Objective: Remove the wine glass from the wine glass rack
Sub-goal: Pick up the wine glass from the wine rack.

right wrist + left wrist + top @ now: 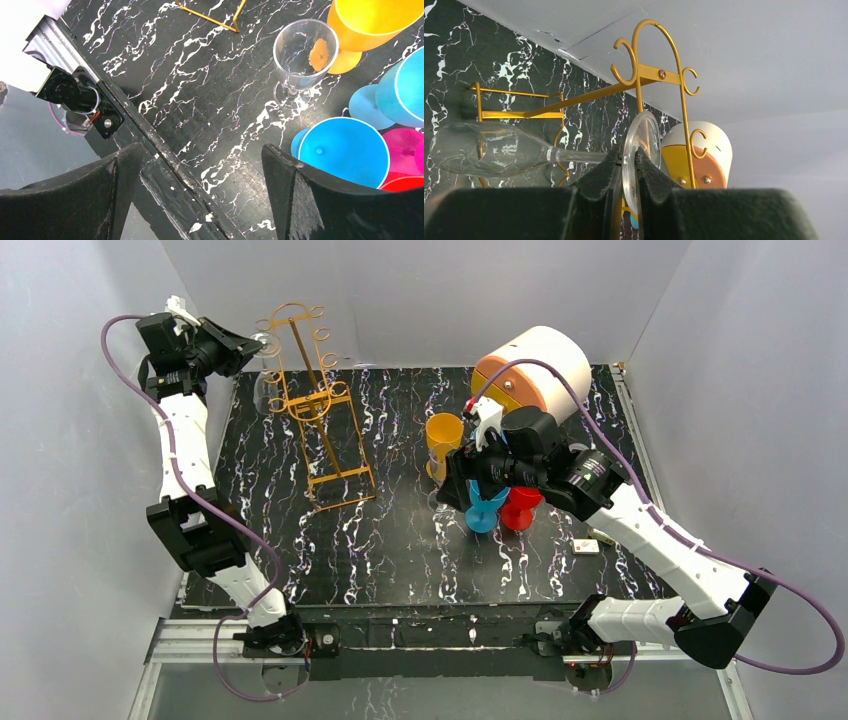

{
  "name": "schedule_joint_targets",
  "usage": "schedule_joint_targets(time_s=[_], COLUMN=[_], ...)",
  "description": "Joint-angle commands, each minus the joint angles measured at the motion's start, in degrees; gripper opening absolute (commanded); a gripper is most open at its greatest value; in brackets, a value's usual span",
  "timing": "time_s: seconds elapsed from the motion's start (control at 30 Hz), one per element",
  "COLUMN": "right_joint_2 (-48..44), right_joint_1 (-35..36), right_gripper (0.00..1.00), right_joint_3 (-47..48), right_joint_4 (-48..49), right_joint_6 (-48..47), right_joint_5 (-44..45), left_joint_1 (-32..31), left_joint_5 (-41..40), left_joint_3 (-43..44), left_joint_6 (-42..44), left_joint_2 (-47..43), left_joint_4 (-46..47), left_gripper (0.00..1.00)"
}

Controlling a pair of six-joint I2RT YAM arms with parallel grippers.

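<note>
Left pincer [629,153] is clamped on the foot disc of the clear wine glass [499,149] hung on the tall gold wire rack [644,75]; the thin-rim grip could slip or drag the rack over; right pincer [200,155] is wide open, empty.

overhead, close wrists; rack [312,400] seemingly shared

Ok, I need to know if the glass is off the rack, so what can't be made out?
Left wrist view: whether the wine glass hangs on the rack; the left gripper and the glass's foot cover that hook.
Top view: the clear glass barely shows against the wall; the gripper's fingertips show at its foot.
Right wrist view: only the rack's base corner, cut by the top edge.
</note>
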Motion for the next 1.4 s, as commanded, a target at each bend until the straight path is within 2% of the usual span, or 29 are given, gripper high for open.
schedule_joint_targets(time_s=[0.0,0.13,0.23,0.4,0.7,0.8,0.9,1.17,1.37], right_joint_2=[-0.7,-0.9,-1.1,-1.8,-2.0,-2.2,-2.0,-1.4,-1.1], right_joint_1=[-0.1,-0.1,-0.1,-0.1,-0.1,-0.1,-0.1,-0.1,-0.1], right_gripper=[0.96,0.96,0.96,0.97,0.97,0.97,0.97,0.97,0.97], right_joint_3=[1.4,1.3,1.2,0.9,1.1,1.1,1.2,1.7,1.6], right_joint_4=[0.8,0.7,0.5,0.4,-0.1,0.1,0.2,0.1,0.0], right_joint_6=[0.1,0.2,0.1,0.1,0.1,0.2,0.5,0.8,0.9], right_joint_5=[-0.3,-0.3,-0.1,0.2,0.2,0.4,0.1,-0.3,-0.4], left_joint_1=[0.2,1.1,1.7,1.9,2.8,2.8,2.8,3.1,3.2], left_joint_5=[1.4,4.5,4.4,3.9,4.1,4.9,4.8,1.9,2.0], left_joint_3=[0.6,-5.1,-7.4,-6.4,-1.3,-1.6,-1.9,-1.0,-3.5], left_joint_6=[-3.2,-14.3,-18.3,-16.0,-4.6,-3.7,-2.3,0.8,-3.7], left_joint_2=[-4.8,-6.3,-6.8,-6.6,-5.2,-5.0,-5.7,-6.4,-8.1], left_joint_4=[4.9,18.9,23.0,19.3,6.1,5.5,5.3,1.7,7.6], left_gripper=[0.05,0.04,0.05,0.08,0.13,0.13,0.05,0.02,0.0])
